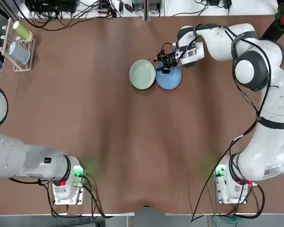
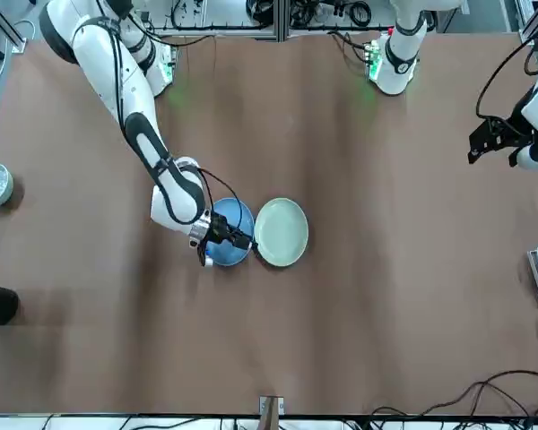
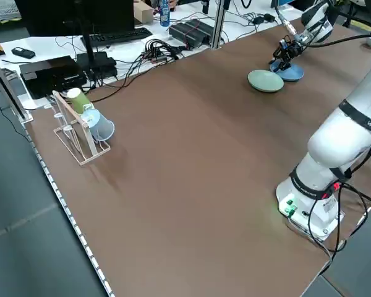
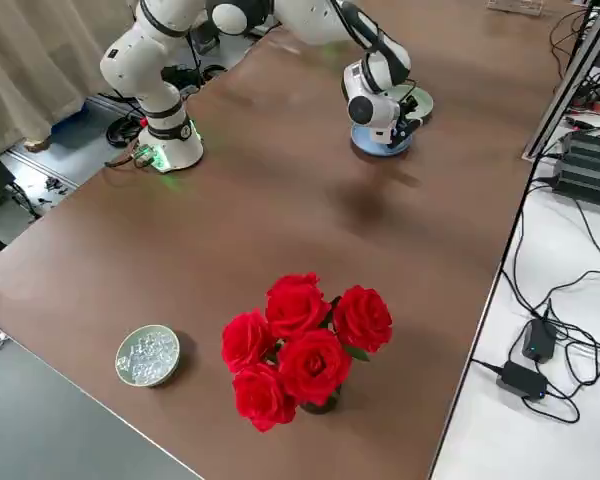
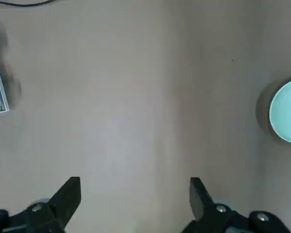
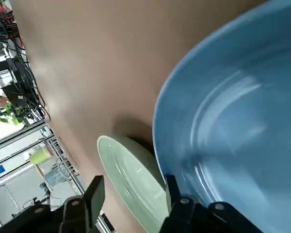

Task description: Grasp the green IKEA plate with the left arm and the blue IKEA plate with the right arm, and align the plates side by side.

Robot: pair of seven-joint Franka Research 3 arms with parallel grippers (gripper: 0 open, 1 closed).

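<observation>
The pale green plate (image 1: 142, 74) and the sky-blue plate (image 1: 170, 79) lie flat on the brown table, side by side with rims touching, at the far middle. My right gripper (image 1: 164, 63) is low over the blue plate's far rim. In the right wrist view its fingers (image 6: 94, 194) stand apart, one over the blue plate (image 6: 242, 126), the other outside it, with the green plate (image 6: 131, 179) below the gap. My left gripper (image 2: 493, 139) hangs open high over the left side of the table, holding nothing; the green plate (image 5: 287, 110) shows far off in its wrist view.
A wooden rack with a green and a blue cup (image 1: 18, 45) stands at the far left. A bunch of red roses (image 4: 300, 345) and a small dish of glass beads (image 4: 147, 354) sit at the right side. Cables and equipment line the far edge.
</observation>
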